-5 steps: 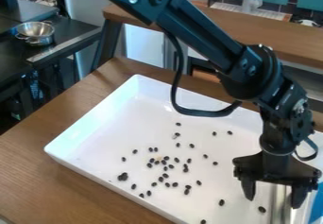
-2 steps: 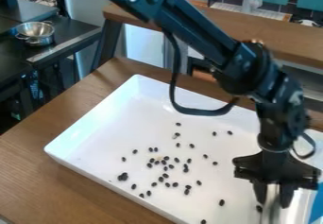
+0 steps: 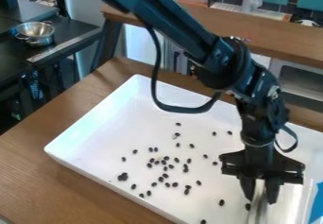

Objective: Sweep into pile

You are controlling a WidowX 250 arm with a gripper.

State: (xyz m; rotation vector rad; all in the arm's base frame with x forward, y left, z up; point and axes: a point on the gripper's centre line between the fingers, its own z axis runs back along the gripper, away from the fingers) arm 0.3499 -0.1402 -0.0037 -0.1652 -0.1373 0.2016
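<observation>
While small black oval beans point(image 3: 165, 175) lie scattered across the white rectangular tray point(image 3: 95, 140), your black two-finger gripper point(image 3: 260, 201) clasps a silvery metallic tool point(image 3: 257, 213) over its lower right in the camera view, one bean just beside the tool.

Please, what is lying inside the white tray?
Small dark bean-like pieces lie scattered in the white tray, and the end effector holds a metal tool there. The tray floor behind both is covered, so any pieces there cannot be seen.
</observation>
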